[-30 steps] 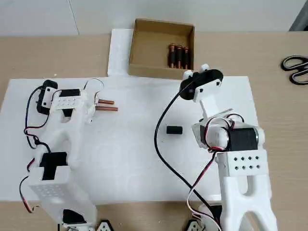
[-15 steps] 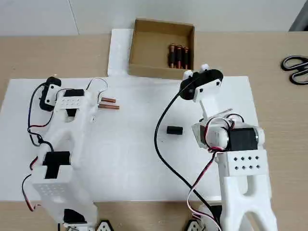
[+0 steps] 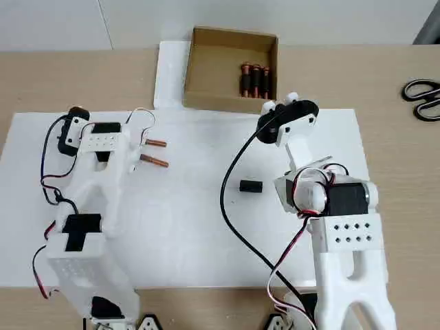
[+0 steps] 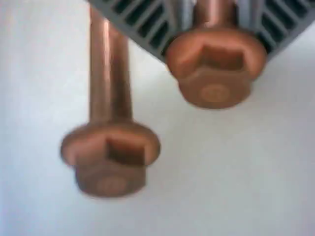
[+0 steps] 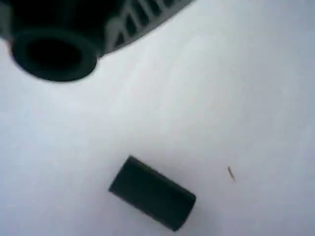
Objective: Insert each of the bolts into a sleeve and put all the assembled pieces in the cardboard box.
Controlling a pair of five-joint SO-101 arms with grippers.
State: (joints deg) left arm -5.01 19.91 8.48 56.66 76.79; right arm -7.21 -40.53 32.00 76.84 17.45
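My left gripper [image 4: 212,19] is shut on a copper bolt [image 4: 212,73], gripping its shaft with the hex head sticking out. In the high view this held bolt [image 3: 156,143] points right from the left gripper [image 3: 136,146]. A second copper bolt [image 3: 155,161] lies nearly straight on the white sheet just beside it, and its head [image 4: 110,157] shows close up. My right gripper [image 5: 59,34] is shut on a black sleeve [image 5: 53,58], bore facing the camera. Another black sleeve [image 5: 152,192] lies loose on the sheet [image 3: 250,186]. The cardboard box [image 3: 206,65] holds three assembled pieces [image 3: 255,80].
A white sheet [image 3: 185,234] covers the middle of the wooden table. A black cable [image 3: 230,206] loops from the right arm across the sheet near the loose sleeve. Scissors [image 3: 423,96] lie at the far right edge.
The left arm has swung slightly toward the far side. The held bolt has shifted toward the front and now sits slanted. The right arm and the loose sleeve stay put.
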